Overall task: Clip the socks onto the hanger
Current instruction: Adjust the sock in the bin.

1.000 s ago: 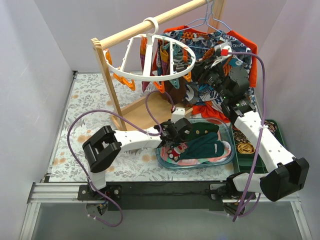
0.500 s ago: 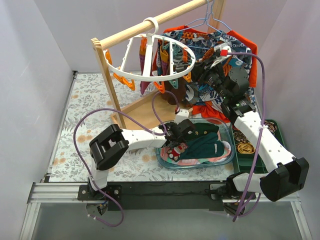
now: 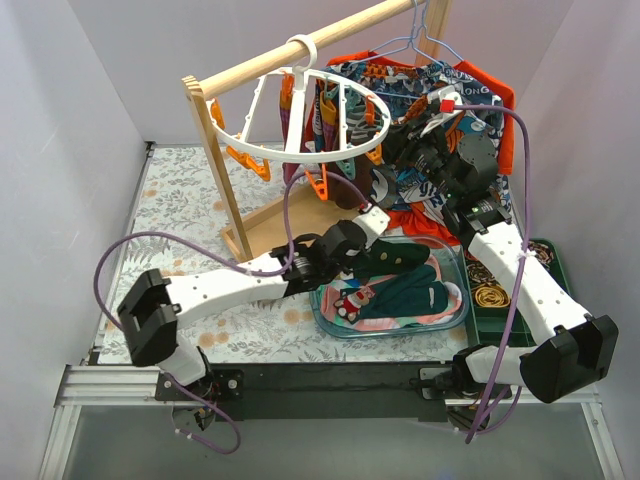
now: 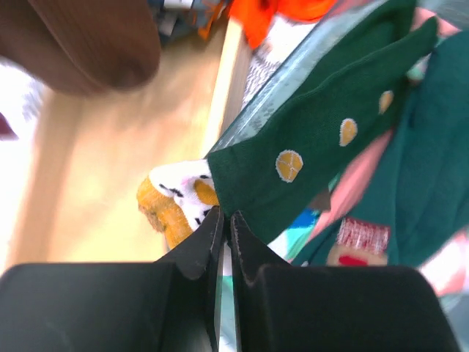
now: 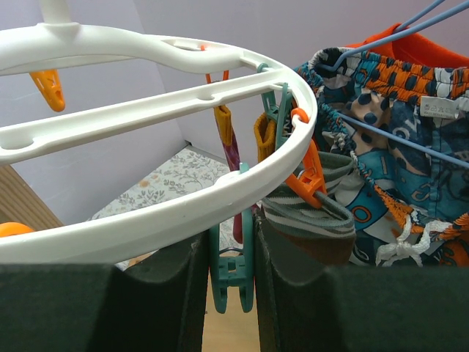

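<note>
Green with yellow dots, the sock (image 4: pixel 322 139) is hanging down into the clear bin, pinched tight by the left gripper (image 4: pixel 223 224), while the right gripper (image 5: pixel 233 249) is gripping a teal peg (image 5: pixel 233 277) on the hanger (image 5: pixel 146 110).

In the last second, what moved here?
The left pincer, shut on the dotted green sock, lifted back from the clear bin toward the hanger, its elbow swinging out left. The right pincer stayed at the hanger rim, around a teal peg.
</note>
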You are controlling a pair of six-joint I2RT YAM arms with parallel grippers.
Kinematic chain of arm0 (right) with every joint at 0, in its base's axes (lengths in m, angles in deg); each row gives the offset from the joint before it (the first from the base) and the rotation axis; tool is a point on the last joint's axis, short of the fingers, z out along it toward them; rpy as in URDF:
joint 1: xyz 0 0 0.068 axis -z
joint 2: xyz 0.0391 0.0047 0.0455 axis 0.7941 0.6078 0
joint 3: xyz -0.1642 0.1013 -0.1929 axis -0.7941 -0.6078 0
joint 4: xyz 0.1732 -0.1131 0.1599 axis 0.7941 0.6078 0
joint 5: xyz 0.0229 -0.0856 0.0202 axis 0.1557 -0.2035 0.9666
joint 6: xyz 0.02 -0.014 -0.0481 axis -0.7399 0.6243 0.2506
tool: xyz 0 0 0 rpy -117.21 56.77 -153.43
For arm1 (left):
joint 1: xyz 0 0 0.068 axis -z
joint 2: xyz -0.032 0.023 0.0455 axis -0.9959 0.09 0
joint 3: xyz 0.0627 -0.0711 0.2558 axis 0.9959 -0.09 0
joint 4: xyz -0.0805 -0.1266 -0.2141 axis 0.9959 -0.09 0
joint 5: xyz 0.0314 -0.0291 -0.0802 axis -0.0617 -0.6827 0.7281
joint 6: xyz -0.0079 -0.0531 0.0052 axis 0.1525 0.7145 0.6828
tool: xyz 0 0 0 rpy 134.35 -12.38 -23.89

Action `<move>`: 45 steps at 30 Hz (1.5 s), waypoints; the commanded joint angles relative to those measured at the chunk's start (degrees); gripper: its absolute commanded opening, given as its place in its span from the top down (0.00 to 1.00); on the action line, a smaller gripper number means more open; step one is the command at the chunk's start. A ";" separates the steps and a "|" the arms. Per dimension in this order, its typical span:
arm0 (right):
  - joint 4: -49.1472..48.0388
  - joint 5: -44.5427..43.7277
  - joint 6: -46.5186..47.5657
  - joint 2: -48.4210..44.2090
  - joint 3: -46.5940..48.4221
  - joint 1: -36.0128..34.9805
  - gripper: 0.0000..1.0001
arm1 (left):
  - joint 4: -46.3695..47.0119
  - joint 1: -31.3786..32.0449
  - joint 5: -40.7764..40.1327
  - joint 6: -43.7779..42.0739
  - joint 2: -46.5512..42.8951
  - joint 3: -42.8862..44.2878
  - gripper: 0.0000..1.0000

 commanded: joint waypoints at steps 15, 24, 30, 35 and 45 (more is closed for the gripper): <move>3.13 1.25 0.44 -0.13 2.65 -0.23 0.99 | 6.66 -0.62 6.81 -36.32 -16.36 -7.99 0.99; 3.13 1.77 0.17 0.13 2.91 -0.23 0.99 | 5.00 -1.85 13.45 -38.63 -14.70 -4.56 0.96; 3.13 2.48 0.44 0.04 1.77 -0.23 0.99 | 5.78 0.95 26.74 -28.26 -9.43 -9.04 0.87; 3.13 2.65 0.70 -0.31 0.80 -0.23 0.99 | 13.14 4.73 29.20 -20.25 -5.29 -13.52 0.58; 3.57 3.18 1.93 -1.10 0.27 -0.23 0.99 | 22.93 7.29 14.11 10.40 -15.64 -19.76 0.31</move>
